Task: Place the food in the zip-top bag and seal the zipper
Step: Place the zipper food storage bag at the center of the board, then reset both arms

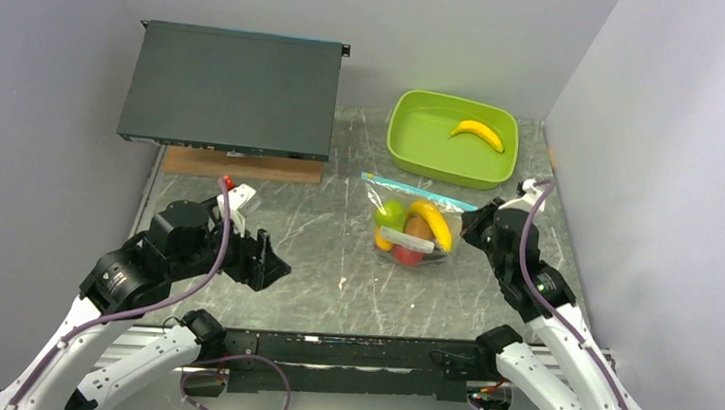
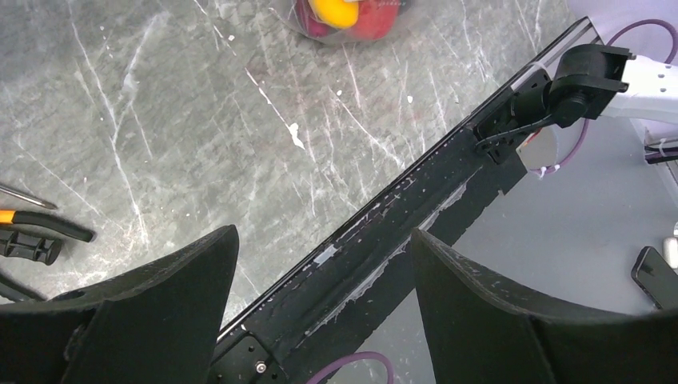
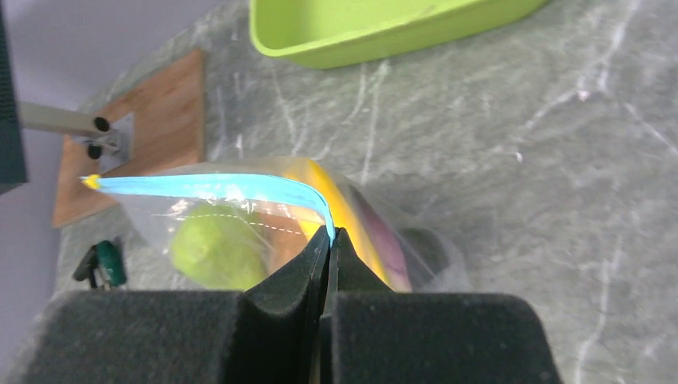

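The clear zip-top bag [image 1: 414, 229] lies on the table right of the middle, holding a green lime [image 1: 391, 213], a yellow banana [image 1: 434, 224], a red apple [image 1: 409, 256] and more food. Its teal-blue zipper [image 1: 417, 191] runs along the far edge. My right gripper [image 1: 470, 223] is shut on the zipper's right end [image 3: 324, 220]. In the right wrist view the zipper [image 3: 216, 188] curves away leftward above the lime [image 3: 214, 252]. Another banana [image 1: 478, 133] lies in the green tub [image 1: 410, 141]. My left gripper [image 1: 274, 266] hangs open and empty over the table's near edge [image 2: 324, 232].
A black flat box [image 1: 231, 88] rests on a wooden board [image 1: 242, 166] at the back left. Orange-handled pliers [image 2: 36, 222] lie near my left gripper. The black base rail [image 2: 416, 212] crosses under the left fingers. Walls close in on both sides.
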Available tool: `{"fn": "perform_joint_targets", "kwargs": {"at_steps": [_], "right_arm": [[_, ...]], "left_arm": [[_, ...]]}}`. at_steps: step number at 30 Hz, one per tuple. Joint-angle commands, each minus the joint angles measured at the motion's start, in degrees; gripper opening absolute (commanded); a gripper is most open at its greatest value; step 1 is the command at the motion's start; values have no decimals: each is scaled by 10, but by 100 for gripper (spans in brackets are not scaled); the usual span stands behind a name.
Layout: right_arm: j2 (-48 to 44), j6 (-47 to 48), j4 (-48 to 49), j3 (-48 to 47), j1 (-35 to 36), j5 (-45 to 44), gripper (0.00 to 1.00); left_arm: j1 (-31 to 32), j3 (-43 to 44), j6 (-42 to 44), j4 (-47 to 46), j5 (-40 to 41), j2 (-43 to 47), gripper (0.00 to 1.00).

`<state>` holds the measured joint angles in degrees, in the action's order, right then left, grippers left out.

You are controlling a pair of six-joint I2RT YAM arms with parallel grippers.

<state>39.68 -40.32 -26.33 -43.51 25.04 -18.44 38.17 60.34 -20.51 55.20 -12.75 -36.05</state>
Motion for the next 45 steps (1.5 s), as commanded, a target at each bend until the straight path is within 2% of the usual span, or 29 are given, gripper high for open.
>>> {"fn": "perform_joint_targets", "kwargs": {"at_steps": [1, 5, 9, 14, 18, 20, 25, 29, 36, 45], "right_arm": [[-54, 10, -38, 44, -3, -59, 0], [-75, 1, -68, 57, -3, -74, 1], [-96, 13, -65, 58, -2, -61, 18], [-78, 42, -65, 16, -3, -32, 33], [-70, 68, -78, -26, -3, -8, 45], [-71, 82, -94, -57, -3, 1, 55], [-55, 128, -153, -174, -3, 12, 79], [-29, 175, -202, -278, -3, -8, 99], [-18, 254, -217, -422, -3, -56, 100], [-13, 287, -217, -509, -3, -131, 100]], "left_arm": [[-1, -2, -5, -18, -14, 3, 84], [-2, 8, 0, -18, -21, -14, 84], [-2, 15, 0, -22, -25, -16, 84], [-2, 24, -6, -27, -24, -9, 85], [-2, 40, -16, -20, -4, -3, 93], [-2, 54, -22, -18, 5, 3, 99], [-2, 113, -27, -18, 53, 17, 100], [-2, 190, -16, -28, 122, 18, 100], [-1, 328, 2, -53, 200, 6, 100], [-1, 332, 50, -155, 246, 49, 100]]}}
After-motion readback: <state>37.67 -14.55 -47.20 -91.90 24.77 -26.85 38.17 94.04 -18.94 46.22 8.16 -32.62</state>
